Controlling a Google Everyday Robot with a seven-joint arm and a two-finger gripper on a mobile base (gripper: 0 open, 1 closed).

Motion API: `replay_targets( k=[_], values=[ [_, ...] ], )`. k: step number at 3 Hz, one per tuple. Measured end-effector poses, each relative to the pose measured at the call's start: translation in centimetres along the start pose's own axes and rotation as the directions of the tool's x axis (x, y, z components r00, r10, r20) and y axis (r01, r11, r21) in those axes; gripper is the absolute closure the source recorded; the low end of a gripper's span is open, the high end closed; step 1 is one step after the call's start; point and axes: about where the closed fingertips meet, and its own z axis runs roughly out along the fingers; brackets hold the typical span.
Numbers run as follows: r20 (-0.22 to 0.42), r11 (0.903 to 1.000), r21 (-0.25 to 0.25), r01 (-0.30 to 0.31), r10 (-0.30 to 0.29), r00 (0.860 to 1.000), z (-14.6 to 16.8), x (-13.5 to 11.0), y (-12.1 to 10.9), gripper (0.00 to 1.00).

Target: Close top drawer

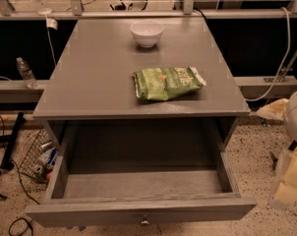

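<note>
Grey tabletop carrying bowl and green bag, top drawer standing open below, knob at front centre, hand at right edge, clear of drawer, fully open

The tool shows low at the right edge as a pale blur, partly cut off by that edge. The back of the drawer lies in shadow under the worktop. Print on the bag is too small to read, and so is the clutter in the basket at left.
</note>
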Motion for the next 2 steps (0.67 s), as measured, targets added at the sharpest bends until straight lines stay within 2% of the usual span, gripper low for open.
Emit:
replay_targets(
  k=[1, 2],
  values=[
    [0.018, 0.9933, -0.111, -0.035, 0.037, 0.999, 4.9, 1.6, 4.3, 0.00],
    [0.022, 0.9847, -0.164, -0.059, 0.064, 0.998, 7.4, 2.5, 6.3, 0.00]
  ],
)
